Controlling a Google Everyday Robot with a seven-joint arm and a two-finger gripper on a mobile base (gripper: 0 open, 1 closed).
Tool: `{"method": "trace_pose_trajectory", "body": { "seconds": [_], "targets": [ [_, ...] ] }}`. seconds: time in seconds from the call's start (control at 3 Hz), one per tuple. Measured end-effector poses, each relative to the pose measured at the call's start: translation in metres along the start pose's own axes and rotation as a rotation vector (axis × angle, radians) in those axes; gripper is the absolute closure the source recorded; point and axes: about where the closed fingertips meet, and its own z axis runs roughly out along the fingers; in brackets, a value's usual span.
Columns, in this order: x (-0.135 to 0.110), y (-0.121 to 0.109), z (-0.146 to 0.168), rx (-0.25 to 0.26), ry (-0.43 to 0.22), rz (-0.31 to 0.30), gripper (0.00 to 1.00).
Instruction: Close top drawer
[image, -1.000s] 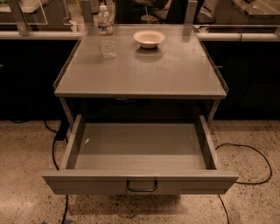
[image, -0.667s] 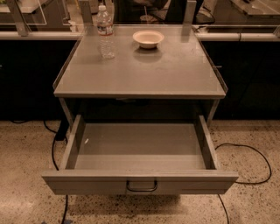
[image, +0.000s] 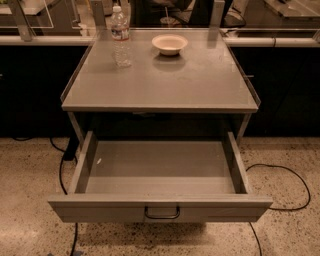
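The top drawer (image: 160, 208) is a wide, shallow grey metal drawer, pulled fully out toward me from under the grey table. Its flat front panel carries a small dark wire handle (image: 162, 213) at the centre. The inside of the drawer (image: 159, 166) holds nothing. My gripper is not in view in the camera view, and no part of the arm shows.
On the grey table top (image: 160, 80) stand a clear water bottle (image: 121, 36) at the back left and a pale bowl (image: 170, 44) at the back centre. Black cables (image: 285, 190) lie on the speckled floor at both sides. A dark counter runs behind.
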Motion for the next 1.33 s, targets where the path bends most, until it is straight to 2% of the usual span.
{"method": "trace_pose_trajectory", "body": {
  "seconds": [0.33, 0.67, 1.33],
  "targets": [
    [-0.001, 0.008, 0.014, -0.005, 0.047, -0.087, 0.00],
    [0.003, 0.033, 0.041, -0.031, 0.071, -0.143, 0.00],
    [0.010, 0.075, 0.064, -0.059, 0.061, -0.165, 0.00]
  ]
}}
